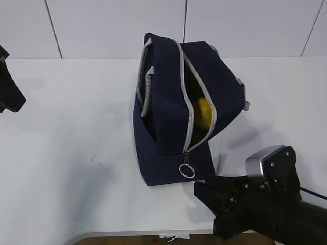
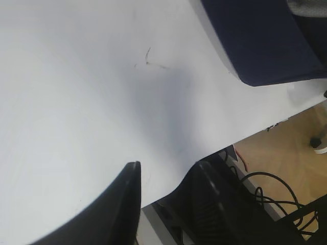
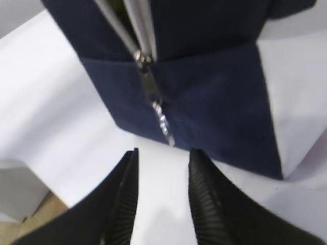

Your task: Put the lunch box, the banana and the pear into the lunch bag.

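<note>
While the soft navy-blue fabric lunch bag [image 1: 171, 120] slumps unzipped at frame centre, yellow fruit inside, both black grippers, left [image 2: 166, 196] and right [image 3: 162, 196], hang spread and empty; its metal ring pull [image 3: 163, 125] seems the firmest handhold.

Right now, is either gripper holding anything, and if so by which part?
Nothing is held. The left gripper is open over the bare white table; the right gripper is open just short of the navy-blue fabric lunch bag's metal ring pull.
</note>
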Available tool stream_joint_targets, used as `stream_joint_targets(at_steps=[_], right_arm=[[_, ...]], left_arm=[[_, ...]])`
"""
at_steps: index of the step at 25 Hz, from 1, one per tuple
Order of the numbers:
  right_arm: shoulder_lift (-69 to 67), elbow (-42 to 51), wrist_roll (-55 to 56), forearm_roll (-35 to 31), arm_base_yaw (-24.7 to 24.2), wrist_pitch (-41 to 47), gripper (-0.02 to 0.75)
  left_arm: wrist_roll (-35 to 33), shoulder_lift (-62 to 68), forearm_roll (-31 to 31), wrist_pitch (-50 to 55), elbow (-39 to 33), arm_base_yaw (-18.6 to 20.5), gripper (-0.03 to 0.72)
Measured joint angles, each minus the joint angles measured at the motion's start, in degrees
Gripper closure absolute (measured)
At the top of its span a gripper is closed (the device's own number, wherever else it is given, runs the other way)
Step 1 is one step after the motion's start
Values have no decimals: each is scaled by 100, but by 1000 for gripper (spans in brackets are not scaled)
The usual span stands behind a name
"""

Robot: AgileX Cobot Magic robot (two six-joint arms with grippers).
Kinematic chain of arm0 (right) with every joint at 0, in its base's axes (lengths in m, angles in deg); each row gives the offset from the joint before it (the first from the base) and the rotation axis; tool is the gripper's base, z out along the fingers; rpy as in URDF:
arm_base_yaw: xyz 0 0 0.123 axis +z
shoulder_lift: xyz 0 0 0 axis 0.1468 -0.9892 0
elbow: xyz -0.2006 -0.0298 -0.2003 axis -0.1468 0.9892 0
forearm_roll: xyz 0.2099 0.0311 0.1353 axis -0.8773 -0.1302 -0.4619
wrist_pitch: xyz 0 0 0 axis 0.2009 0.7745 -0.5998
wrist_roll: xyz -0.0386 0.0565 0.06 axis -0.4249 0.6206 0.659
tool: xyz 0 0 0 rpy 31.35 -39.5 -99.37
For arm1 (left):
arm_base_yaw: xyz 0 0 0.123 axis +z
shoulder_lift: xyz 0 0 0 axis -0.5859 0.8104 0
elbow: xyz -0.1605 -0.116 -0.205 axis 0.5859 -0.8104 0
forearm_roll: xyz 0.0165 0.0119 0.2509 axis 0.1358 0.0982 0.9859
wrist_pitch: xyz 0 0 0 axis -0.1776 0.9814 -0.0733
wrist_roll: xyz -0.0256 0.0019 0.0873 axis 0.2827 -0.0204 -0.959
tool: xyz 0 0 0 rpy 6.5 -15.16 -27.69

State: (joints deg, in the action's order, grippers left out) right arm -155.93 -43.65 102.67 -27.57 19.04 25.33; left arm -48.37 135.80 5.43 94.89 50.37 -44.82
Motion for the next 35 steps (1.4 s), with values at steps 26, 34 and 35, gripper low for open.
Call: stream_joint_targets(at_steps=[26, 34, 35], right_arm=[[-273, -683, -24, 296, 0, 411, 423], [-329, -784, -24, 392, 0, 527, 422], [-360, -784, -24, 392, 0, 527, 423]], left_arm=[[0, 0, 84, 0, 0, 0, 431], [0, 0, 84, 0, 0, 0, 434], [0, 0, 84, 0, 0, 0, 436]])
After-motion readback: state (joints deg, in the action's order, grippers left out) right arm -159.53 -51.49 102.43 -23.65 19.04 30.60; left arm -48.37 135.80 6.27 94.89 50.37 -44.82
